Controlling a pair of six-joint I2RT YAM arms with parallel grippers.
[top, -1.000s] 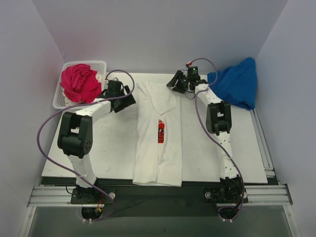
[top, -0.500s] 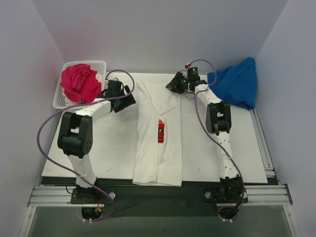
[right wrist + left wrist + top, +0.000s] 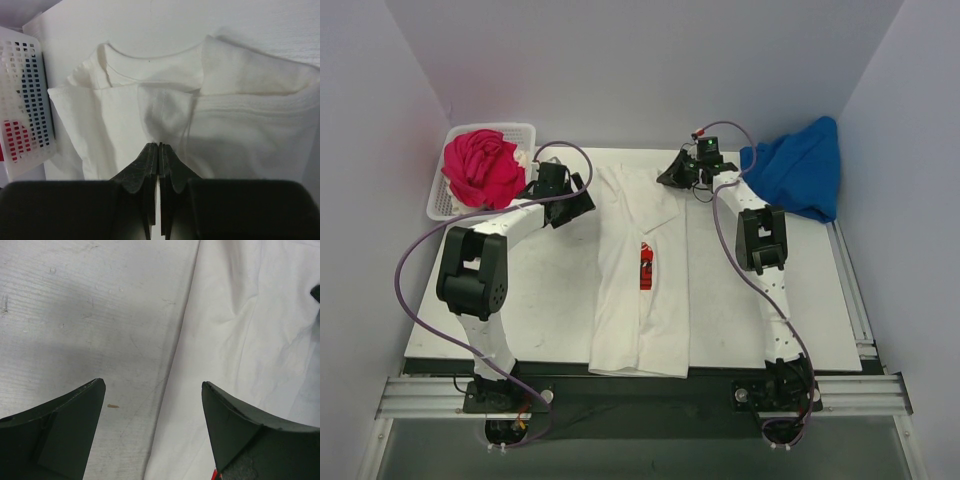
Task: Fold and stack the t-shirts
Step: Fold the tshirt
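Observation:
A large white t-shirt (image 3: 640, 300) with a red chest print (image 3: 646, 265) lies folded lengthwise down the middle of the table. My right gripper (image 3: 672, 176) is at its far right corner near the collar (image 3: 150, 57), shut on a pinch of the white cloth (image 3: 240, 115), which gathers into the tips (image 3: 158, 146). My left gripper (image 3: 582, 196) hovers open over the shirt's far left edge; its gap (image 3: 153, 385) spans bare table and the shirt's edge (image 3: 250, 315). A bright blue t-shirt (image 3: 800, 170) lies bunched at the far right. A magenta-pink t-shirt (image 3: 480, 168) fills the basket.
A white lattice basket (image 3: 438, 205) stands at the far left corner, also seen in the right wrist view (image 3: 25, 100). The white table (image 3: 750, 310) ends at a metal rail (image 3: 640, 395) in front. Walls enclose the back and sides.
The right gripper's jaws have closed on the white shirt's cloth and it has edged slightly to the left. The left arm has not moved.

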